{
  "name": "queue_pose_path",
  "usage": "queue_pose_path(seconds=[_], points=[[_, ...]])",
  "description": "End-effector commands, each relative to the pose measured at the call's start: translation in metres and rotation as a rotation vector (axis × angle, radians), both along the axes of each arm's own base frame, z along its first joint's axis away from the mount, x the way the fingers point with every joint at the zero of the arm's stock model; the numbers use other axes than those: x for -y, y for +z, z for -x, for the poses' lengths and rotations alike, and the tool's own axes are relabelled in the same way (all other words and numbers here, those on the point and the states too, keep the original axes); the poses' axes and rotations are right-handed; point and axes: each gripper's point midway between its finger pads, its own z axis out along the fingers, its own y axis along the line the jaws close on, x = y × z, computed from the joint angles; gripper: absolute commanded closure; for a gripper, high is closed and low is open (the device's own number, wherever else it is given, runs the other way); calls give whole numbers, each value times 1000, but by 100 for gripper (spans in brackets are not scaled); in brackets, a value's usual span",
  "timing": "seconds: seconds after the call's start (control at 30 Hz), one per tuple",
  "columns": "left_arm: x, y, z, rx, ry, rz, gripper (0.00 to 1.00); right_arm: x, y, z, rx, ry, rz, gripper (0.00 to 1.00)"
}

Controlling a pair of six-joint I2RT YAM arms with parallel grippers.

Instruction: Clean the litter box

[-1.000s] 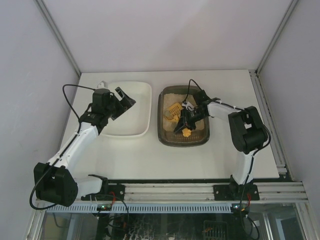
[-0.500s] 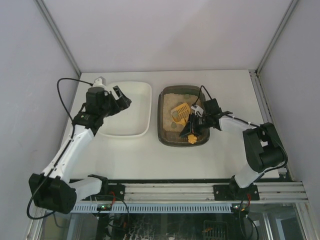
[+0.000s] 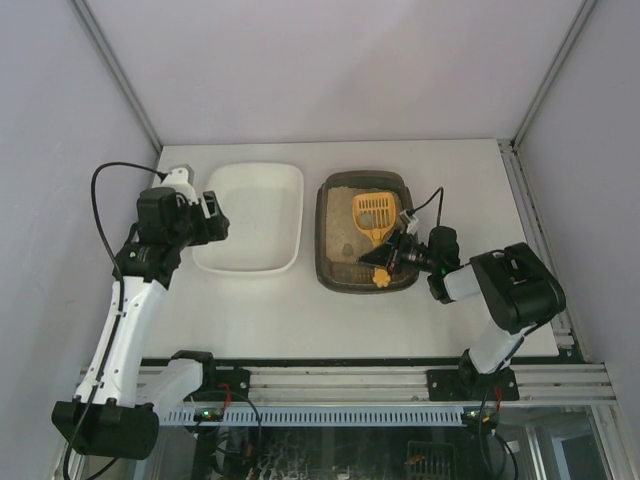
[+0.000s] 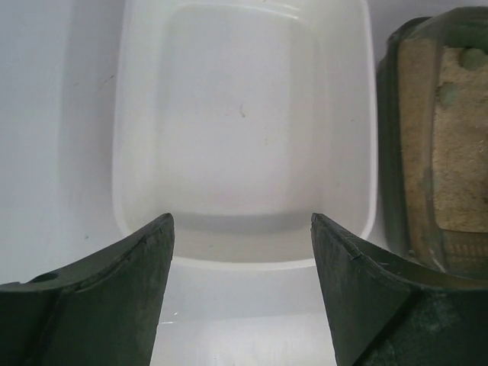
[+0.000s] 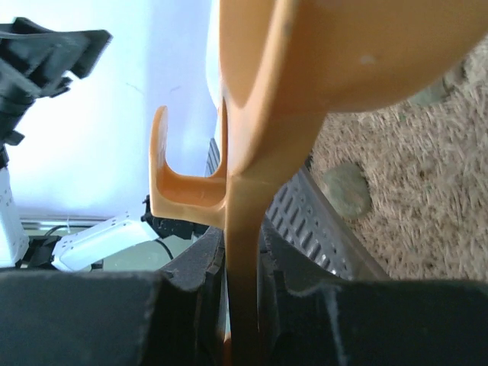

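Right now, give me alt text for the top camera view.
Right gripper holds an orange scoop by its handle, its head over the litter box. Left gripper sits by the white tray's left edge, holding nothing.

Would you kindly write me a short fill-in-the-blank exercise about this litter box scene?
1. The right gripper is shut on the handle of the orange ___.
2. In the top view, the litter box lies to the ___ of the white tray.
3. The left gripper has its jaws ___, holding nothing.
Missing words: scoop; right; open.
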Motion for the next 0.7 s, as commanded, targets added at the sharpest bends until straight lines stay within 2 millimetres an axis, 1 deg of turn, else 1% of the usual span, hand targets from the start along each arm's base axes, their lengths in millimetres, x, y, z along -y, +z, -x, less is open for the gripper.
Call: queue_pose_path(seconds=[0.0, 0.03, 0.07, 0.13, 0.17, 0.27, 0.3, 0.33, 0.4, 0.43, 0.5, 0.53, 0.57, 0.6, 0.63, 0.67], points=[[-24, -18, 8, -31, 30, -119, 23, -4, 52, -12, 221, -20, -173, 100], [-27, -18, 8, -33, 40, -135, 23, -1, 50, -16, 215, -39, -176, 100], [-31, -18, 8, -34, 49, -151, 24, -3, 48, -17, 210, -37, -171, 100], [-37, -19, 9, -44, 76, -166, 24, -16, 41, -10, 195, 37, -143, 100], [-38, -21, 10, -53, 84, -165, 24, -17, 41, -8, 195, 47, -133, 100], [-41, -28, 13, -73, 102, -159, 25, -3, 38, -16, 177, -41, -123, 100], [-42, -31, 14, -81, 107, -156, 25, -4, 35, -18, 161, -41, -113, 100], [-43, -34, 15, -89, 113, -152, 25, -11, 34, -16, 154, -7, -101, 100], [-44, -41, 18, -107, 119, -144, 26, -25, 33, -6, 143, 64, -87, 100], [-44, -43, 18, -112, 121, -140, 27, -23, 35, -7, 136, 59, -93, 100], [-45, -45, 20, -116, 124, -136, 27, -8, 41, -16, 134, -15, -122, 100], [-46, -46, 21, -118, 129, -133, 27, -3, 39, -21, 119, -47, -124, 100], [-46, -46, 21, -117, 134, -128, 27, -5, 35, -23, 100, -44, -111, 100], [-47, -46, 21, -120, 135, -126, 27, -14, 29, -19, 80, -4, -84, 100], [-47, -46, 21, -123, 132, -129, 27, -29, 24, -9, 71, 57, -51, 100], [-47, -45, 22, -127, 122, -137, 26, -35, 22, -3, 69, 88, -29, 100]])
